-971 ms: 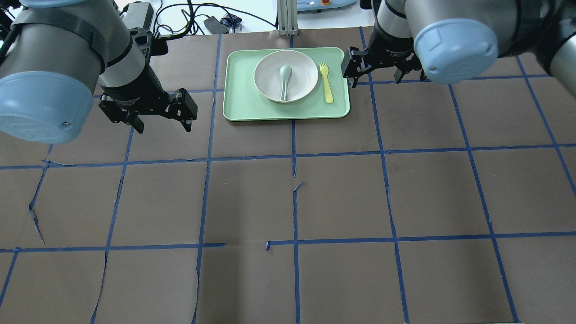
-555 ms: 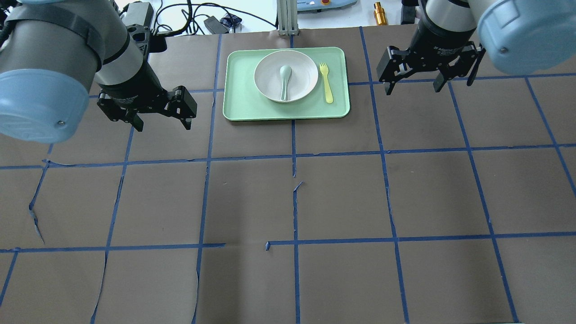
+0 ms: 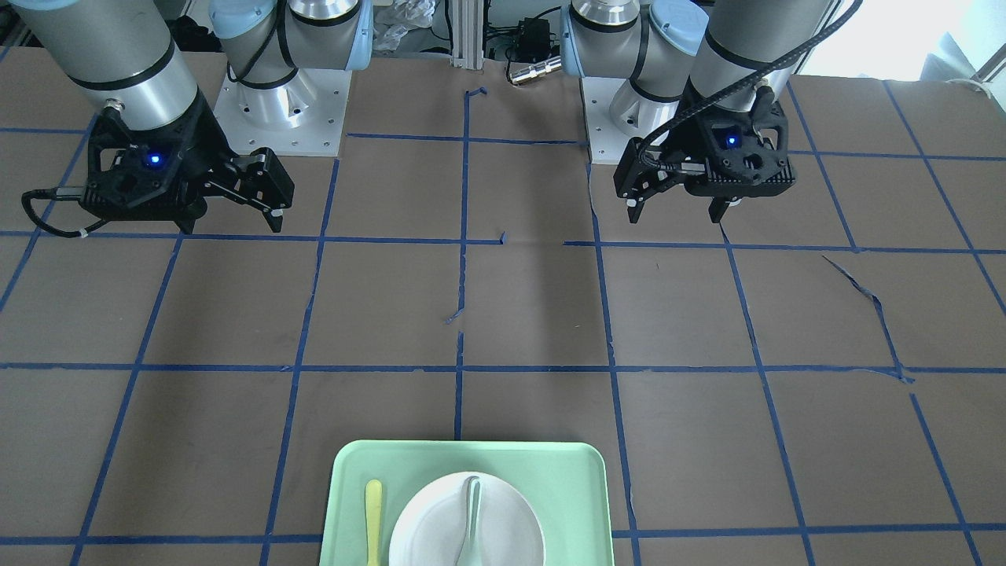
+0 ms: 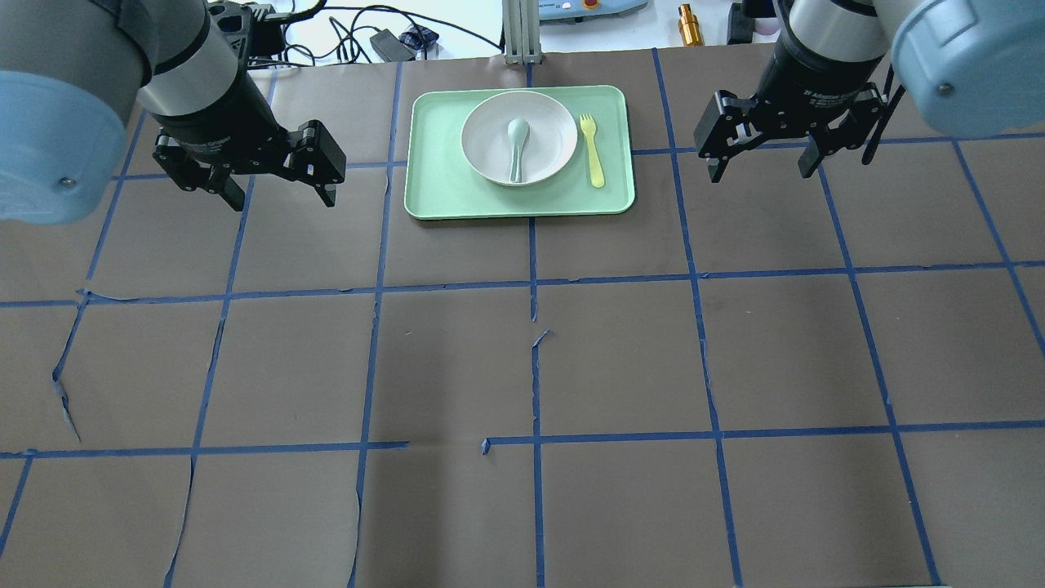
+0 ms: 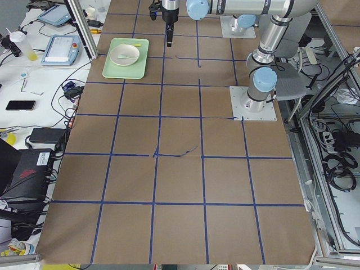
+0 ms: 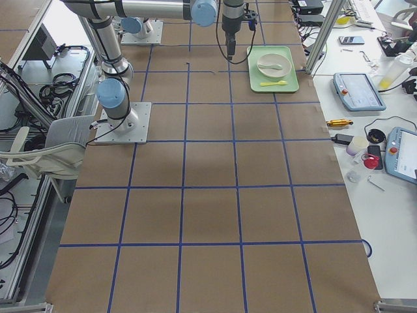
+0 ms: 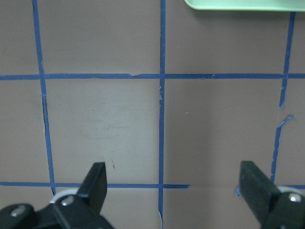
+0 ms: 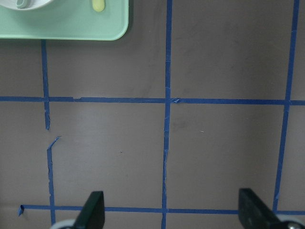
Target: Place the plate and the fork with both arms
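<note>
The off-white plate (image 4: 490, 139) lies on a mint-green tray (image 4: 441, 204) at the table's far middle. The yellow fork (image 4: 592, 151) lies on the tray to the right of the plate. My left gripper (image 4: 282, 196) is open and empty, hovering left of the tray. My right gripper (image 4: 761, 174) is open and empty, hovering right of the tray. In the front-facing view the plate (image 3: 440, 527) and fork (image 3: 373, 519) sit at the bottom edge. There the left gripper (image 3: 676, 216) and right gripper (image 3: 232, 226) are apart from them. The right wrist view shows the fork's handle end (image 8: 97, 5).
A pale grey-green spoon (image 4: 517, 147) lies in the plate. The table is brown paper with a blue tape grid. Cables and a brass part (image 4: 686, 15) lie beyond the far edge. The tray's edge (image 7: 238, 5) shows at the top of the left wrist view.
My right gripper has moved right, away from the tray's right edge. My left gripper has risen a little. Both stay open; plate, fork and tray have not moved.
</note>
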{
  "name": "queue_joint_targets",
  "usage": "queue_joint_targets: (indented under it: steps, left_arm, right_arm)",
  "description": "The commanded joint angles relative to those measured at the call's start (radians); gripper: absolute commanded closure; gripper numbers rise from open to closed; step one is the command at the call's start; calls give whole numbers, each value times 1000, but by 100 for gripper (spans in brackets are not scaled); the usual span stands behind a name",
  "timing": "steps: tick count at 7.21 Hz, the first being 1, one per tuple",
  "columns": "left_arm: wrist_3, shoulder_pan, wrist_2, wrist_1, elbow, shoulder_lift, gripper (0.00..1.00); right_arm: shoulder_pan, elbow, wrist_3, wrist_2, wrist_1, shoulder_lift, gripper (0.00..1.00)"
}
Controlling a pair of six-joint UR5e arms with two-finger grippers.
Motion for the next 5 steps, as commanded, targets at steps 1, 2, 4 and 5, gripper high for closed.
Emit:
queue_joint_targets:
  steps: [1, 2, 4, 5]
  left_arm:
    - [0, 0, -4, -11, 1, -3, 0]
    - [0, 0, -5, -11, -1, -2, 0]
    - [0, 0, -1, -11, -4, 3, 0]
    - [0, 0, -1, -11, -2, 3, 0]
  right_arm:
    - [0, 2, 5, -7, 1, -15, 0]
    - [0, 2, 6, -7, 1, -15, 0]
    - [0, 2, 5, -8, 1, -15, 0]
    - [2, 2, 6, -8, 1, -15, 0]
